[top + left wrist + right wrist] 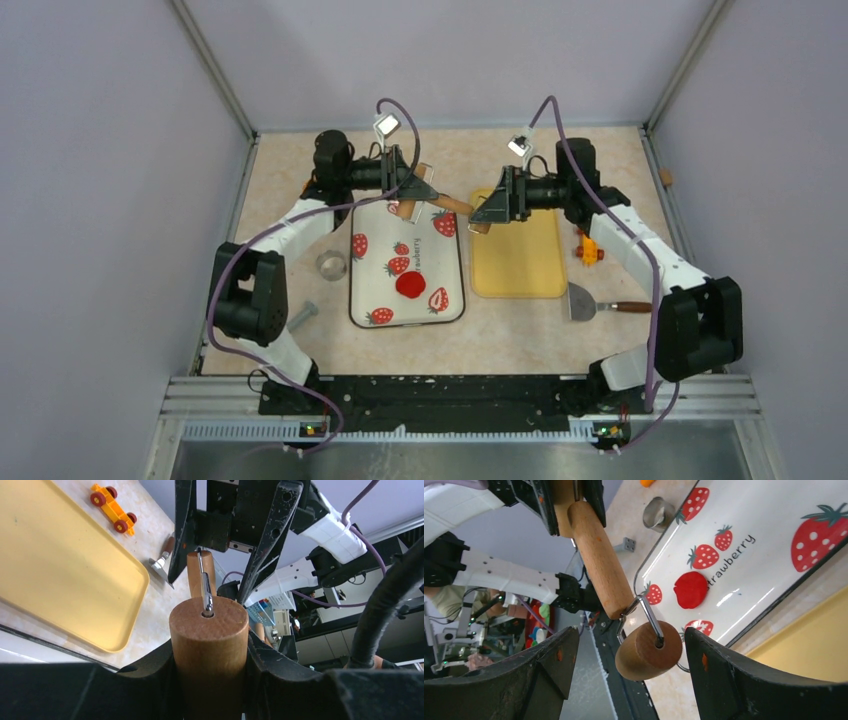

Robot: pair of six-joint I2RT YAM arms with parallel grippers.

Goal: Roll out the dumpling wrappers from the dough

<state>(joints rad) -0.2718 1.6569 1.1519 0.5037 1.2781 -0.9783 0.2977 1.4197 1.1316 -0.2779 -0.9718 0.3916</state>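
1. Left gripper (210,655) is seen closest, at the bottom of the left wrist view. Its fingers (145,680) are pressed tight on the wood handle in the middle of the roller (599,555).
2. Facing it, the right gripper (629,640) is held with its fingers spread wide. They are placed on both sides of the roller's small end (649,650), and no touch is seen there.
3. On the left, the white tray (380,285) with printed strawberries is set. The yellow tray (520,260) is set just beside it on the right.
4. The roller is held up over the far ends of both trays. It is judged that it is being carried or passed between the grippers, not rolled.
5. The dough (410,285) is found on the white tray, toward the near end, between printed strawberries. It is seen as one red lump, a bit flat, and its edge is not neat. It is kept well apart from the roller.
6. A metal cup (330,265) is seen just beside the white tray, untouched.
7. No wrappers are seen in any view. So the task is judged to be near its start. The tool is picked up, but the dough is not yet rolled thin, and no round pieces are made yet.
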